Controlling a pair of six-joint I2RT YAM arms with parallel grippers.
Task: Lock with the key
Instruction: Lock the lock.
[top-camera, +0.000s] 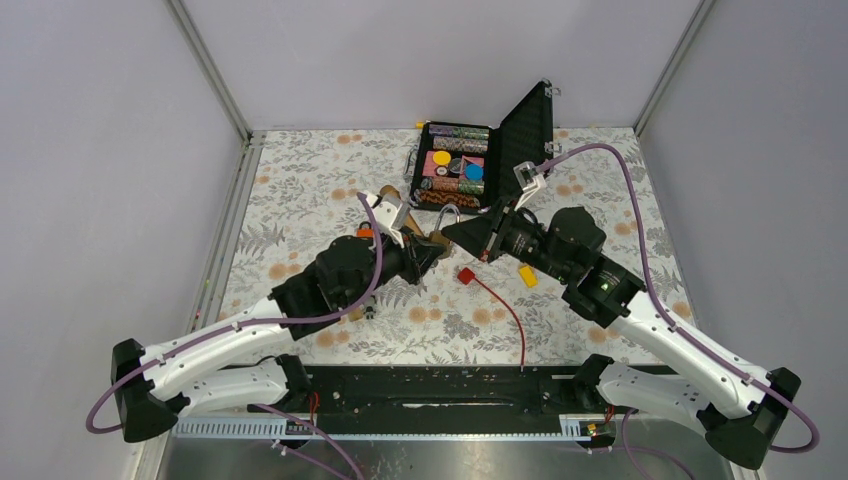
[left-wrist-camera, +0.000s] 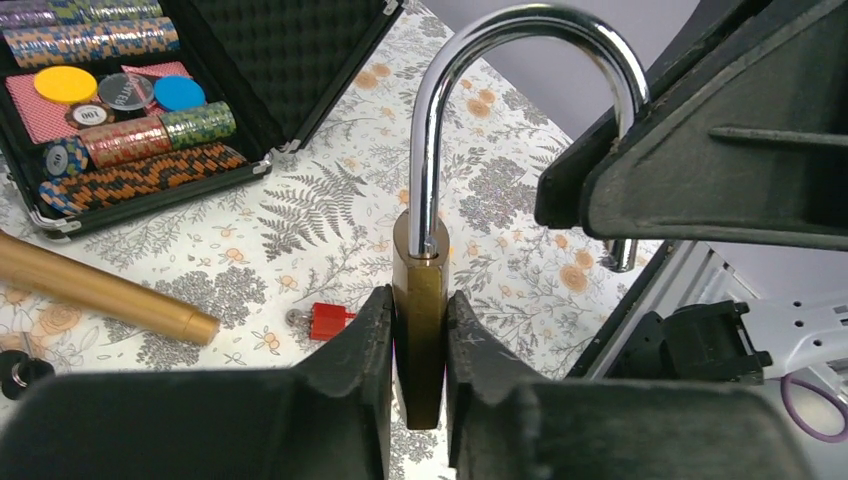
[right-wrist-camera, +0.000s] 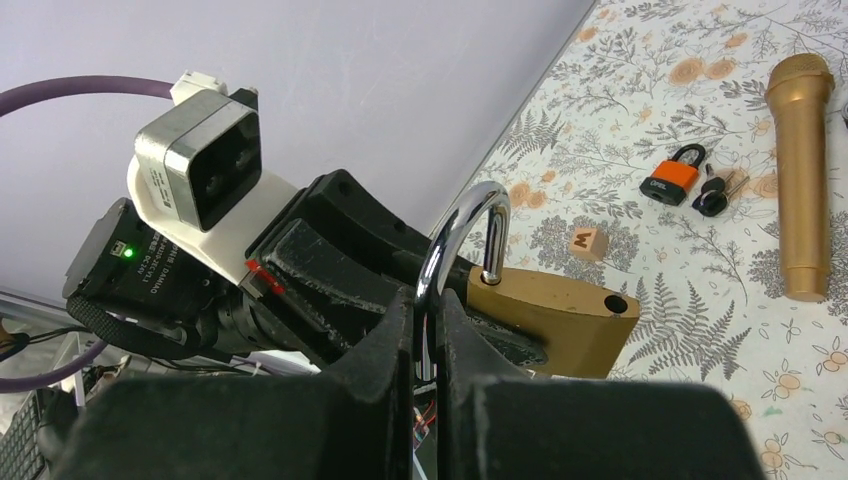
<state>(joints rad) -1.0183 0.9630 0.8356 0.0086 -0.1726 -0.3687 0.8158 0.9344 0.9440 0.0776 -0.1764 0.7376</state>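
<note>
Black fingers of the left gripper press together on the flat sides of the brass padlock, holding it upright above the floral table. Beside them the right gripper pinches its open steel shackle. The red block lies on the table nearby, untouched.

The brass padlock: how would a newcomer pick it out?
Look just in front of the open black case. The brass padlock is held by the left tool and right tool, bigger than the orange padlock, shackle open.
</note>
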